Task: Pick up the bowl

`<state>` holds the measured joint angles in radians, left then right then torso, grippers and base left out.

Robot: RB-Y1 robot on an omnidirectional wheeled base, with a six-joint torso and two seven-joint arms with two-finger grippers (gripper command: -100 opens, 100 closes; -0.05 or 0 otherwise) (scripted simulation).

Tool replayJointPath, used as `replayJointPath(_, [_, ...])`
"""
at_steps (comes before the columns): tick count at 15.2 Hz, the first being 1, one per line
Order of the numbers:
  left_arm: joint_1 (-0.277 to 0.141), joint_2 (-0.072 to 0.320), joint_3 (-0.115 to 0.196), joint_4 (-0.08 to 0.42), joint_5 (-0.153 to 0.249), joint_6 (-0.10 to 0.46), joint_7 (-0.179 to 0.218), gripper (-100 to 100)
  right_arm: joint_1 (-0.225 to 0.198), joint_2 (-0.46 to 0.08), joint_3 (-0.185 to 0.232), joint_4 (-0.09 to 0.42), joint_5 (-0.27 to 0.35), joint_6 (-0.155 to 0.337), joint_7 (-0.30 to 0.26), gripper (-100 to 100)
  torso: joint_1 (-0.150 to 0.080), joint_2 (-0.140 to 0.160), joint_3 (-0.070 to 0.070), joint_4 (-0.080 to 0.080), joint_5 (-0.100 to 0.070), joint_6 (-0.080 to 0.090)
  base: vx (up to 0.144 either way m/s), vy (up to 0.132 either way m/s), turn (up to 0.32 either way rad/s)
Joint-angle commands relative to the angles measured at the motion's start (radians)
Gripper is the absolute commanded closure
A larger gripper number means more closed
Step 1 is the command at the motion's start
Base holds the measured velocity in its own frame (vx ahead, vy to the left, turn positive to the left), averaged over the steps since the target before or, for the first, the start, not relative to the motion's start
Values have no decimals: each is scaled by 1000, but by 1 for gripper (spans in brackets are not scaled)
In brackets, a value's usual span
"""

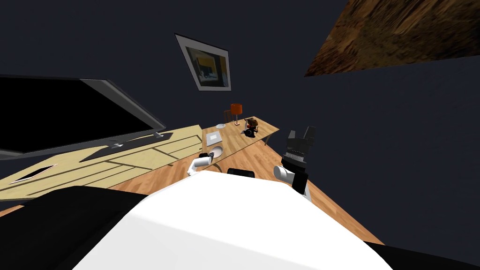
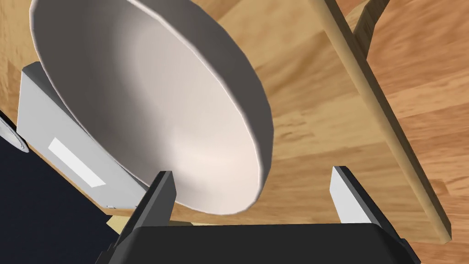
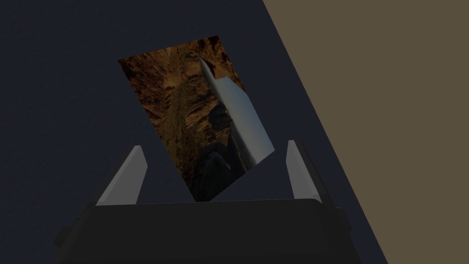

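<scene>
Faces the near end of a wooden table [image 1: 240, 138] from close by. Finds the white bowl [image 2: 151, 101] resting upright on the tabletop, near the table's long front edge, with a flat grey box [image 2: 68, 151] just beyond it; cannot tell whether the two touch.

Holds the left gripper [image 2: 251, 172] low at the bowl with its fingers [image 2: 158, 201] spread wide and pressing nothing. Has the bowl's near rim lying between them, with one finger in front of the bowl's inside and the other over bare wood beside the rim.

Holds the right gripper [image 3: 215, 146] raised on the right, well apart from the table, fingers equally wide and gripping nothing.

Sees an orange lamp [image 1: 236, 108] at the table's far end, with a small dark object [image 1: 251, 127] near it. Sees a large dark television [image 1: 70, 112] standing on a pale wooden cabinet [image 1: 140, 152] to the left of the table.
</scene>
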<state>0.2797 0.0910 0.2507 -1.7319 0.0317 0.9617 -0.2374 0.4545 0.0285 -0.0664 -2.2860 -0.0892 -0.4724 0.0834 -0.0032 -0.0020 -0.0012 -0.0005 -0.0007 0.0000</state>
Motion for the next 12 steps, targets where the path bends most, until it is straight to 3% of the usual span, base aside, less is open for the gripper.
replayJointPath(1, [-2, -23, 3, 6, 1, 30, -3, -100, 0, 0, 0, 0, 0, 0, 0, 0, 0, 0, 0, 0, 0, 0, 28, -31, -7])
replayJointPath(2, [-1, -11, 2, 4, 0, 13, -1, -100, 0, 0, 0, 0, 0, 0, 0, 0, 0, 0, 0, 0, 0, 0, 17, -19, -1])
replayJointPath(3, [-15, -12, -2, 40, -6, -6, 4, -100, 0, 0, 0, 0, 0, 0, 0, 0, 1, 1, 0, 0, 0, 0, 8, 3, 13])
replayJointPath(9, [-47, -9, -10, 125, -18, -61, 19, -100, 0, 0, 0, 0, 0, 0, 0, 0, 5, 2, 1, 0, 1, 0, 7, 25, 7])
replayJointPath(10, [-42, -9, -8, 109, -15, -49, 16, -100, 0, 0, 0, 0, 0, 0, 0, 0, 5, 2, 1, 0, 1, 0, 2, 11, 0])
replayJointPath(11, [-43, -8, -8, 112, -15, -52, 17, 100, 0, 0, 0, 0, 0, 0, 0, 0, 5, 2, 1, 0, 1, 0, 0, 0, 0])
replayJointPath(12, [-43, -8, -8, 112, -15, -52, 17, 100, 0, 0, 0, 0, 0, 0, 0, 0, 4, 2, 1, 0, 1, 0, 0, 0, 0])
